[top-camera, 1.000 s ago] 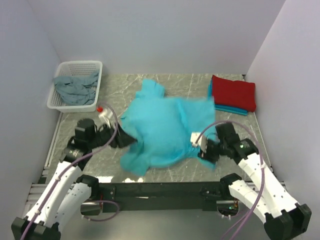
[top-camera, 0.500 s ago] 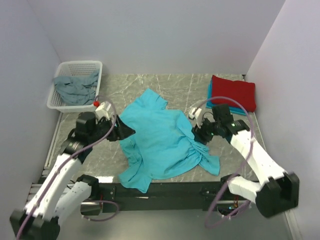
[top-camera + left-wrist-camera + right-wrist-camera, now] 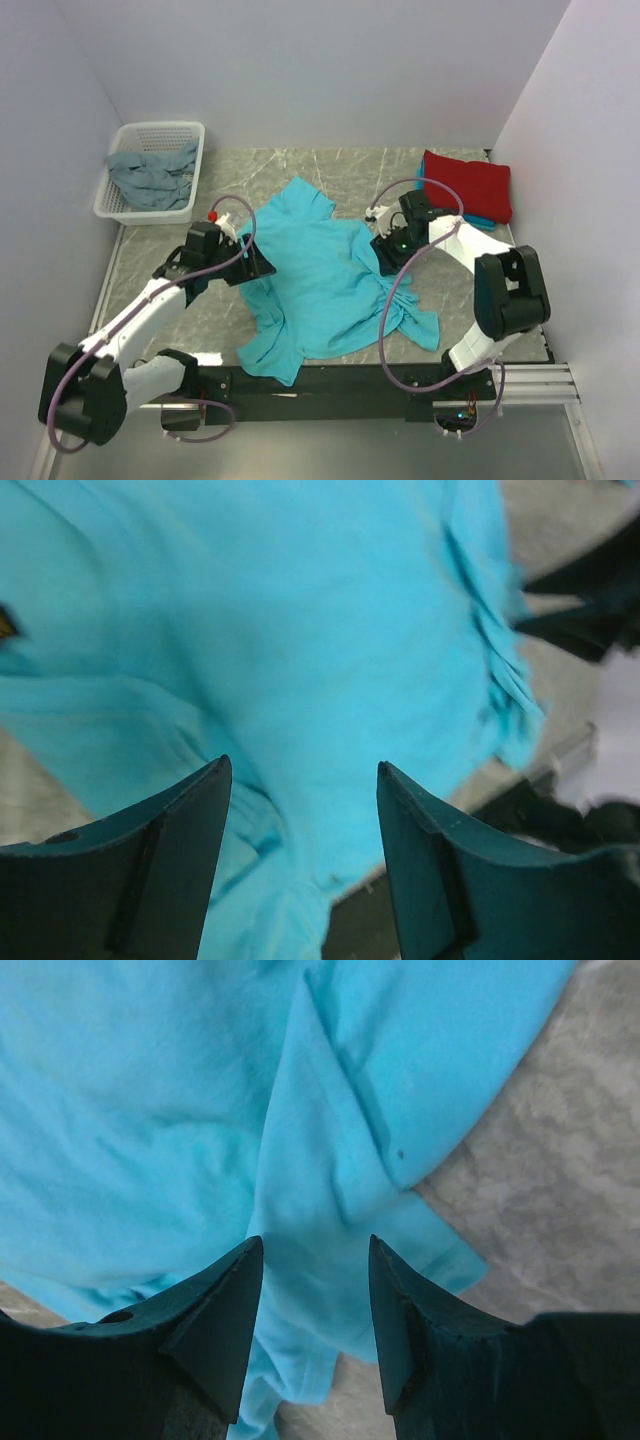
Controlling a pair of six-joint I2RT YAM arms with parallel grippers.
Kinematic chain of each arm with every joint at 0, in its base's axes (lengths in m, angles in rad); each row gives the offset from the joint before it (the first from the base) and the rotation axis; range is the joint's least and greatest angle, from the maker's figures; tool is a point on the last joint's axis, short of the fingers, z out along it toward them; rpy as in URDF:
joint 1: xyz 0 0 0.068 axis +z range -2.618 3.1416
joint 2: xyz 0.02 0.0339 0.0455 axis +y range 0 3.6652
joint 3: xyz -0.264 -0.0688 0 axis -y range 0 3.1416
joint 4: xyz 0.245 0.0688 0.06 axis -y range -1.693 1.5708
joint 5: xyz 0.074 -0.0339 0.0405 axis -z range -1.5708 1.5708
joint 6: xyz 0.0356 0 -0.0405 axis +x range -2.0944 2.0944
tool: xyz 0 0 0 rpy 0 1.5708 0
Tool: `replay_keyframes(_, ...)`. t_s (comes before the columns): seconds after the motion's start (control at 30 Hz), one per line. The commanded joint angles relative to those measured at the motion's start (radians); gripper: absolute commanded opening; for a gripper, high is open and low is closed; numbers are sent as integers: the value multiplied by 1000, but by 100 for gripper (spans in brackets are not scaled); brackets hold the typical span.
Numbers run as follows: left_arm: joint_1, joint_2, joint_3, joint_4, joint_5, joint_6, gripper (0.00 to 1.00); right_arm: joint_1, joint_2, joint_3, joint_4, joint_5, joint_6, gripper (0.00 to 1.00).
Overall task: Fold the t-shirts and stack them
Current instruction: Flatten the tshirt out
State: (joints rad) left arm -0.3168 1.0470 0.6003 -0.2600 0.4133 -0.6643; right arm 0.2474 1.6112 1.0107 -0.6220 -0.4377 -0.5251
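Note:
A bright turquoise t-shirt (image 3: 325, 275) lies rumpled across the middle of the table, one corner hanging toward the near edge. My left gripper (image 3: 262, 268) is open over its left edge; the cloth (image 3: 300, 650) fills the space below its fingers. My right gripper (image 3: 383, 256) is open over the shirt's right edge, above a bunched fold (image 3: 320, 1190). A folded red t-shirt (image 3: 468, 185) sits on a folded turquoise-blue one (image 3: 478, 220) at the back right. A dull grey-blue shirt (image 3: 150, 175) lies crumpled in the basket.
A white perforated basket (image 3: 190, 135) stands at the back left. White walls close in the marbled table (image 3: 360, 165) on three sides. A black rail (image 3: 330, 380) runs along the near edge.
Both grippers have let go of the turquoise shirt, which has dropped from spread to rumpled on the table. The right gripper has moved back a little from the near edge, and the left has come down toward the shirt.

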Motion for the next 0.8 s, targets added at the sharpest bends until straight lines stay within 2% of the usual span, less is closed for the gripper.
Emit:
replay_keyframes(0.0, -1, 79, 125, -2, -223, 40, 65, 29, 35, 84, -8, 14, 4, 54)
replay_keyframes(0.1, 8, 197, 220, 14, -367, 63, 66, 42, 73, 94, 11, 28, 22, 51)
replay_keyframes(0.2, 89, 324, 295, 59, -291, 46, 62, 43, 87, 103, 16, 36, 28, 46)
replay_keyframes(0.37, 122, 542, 508, 146, -197, 119, 62, 44, 75, 111, 24, 37, 28, 46)
replay_keyframes(0.53, 125, 860, 870, 22, -130, 258, 62, 47, 56, 109, 18, 11, 19, 48)
replay_keyframes(0.67, 124, 1050, 1056, -88, -67, 339, 61, 49, 52, 109, -2, 4, -1, 49)
replay_keyframes(0.77, 117, 1146, 1135, -142, -88, 370, 61, 50, 39, 98, 2, 14, -15, 49)
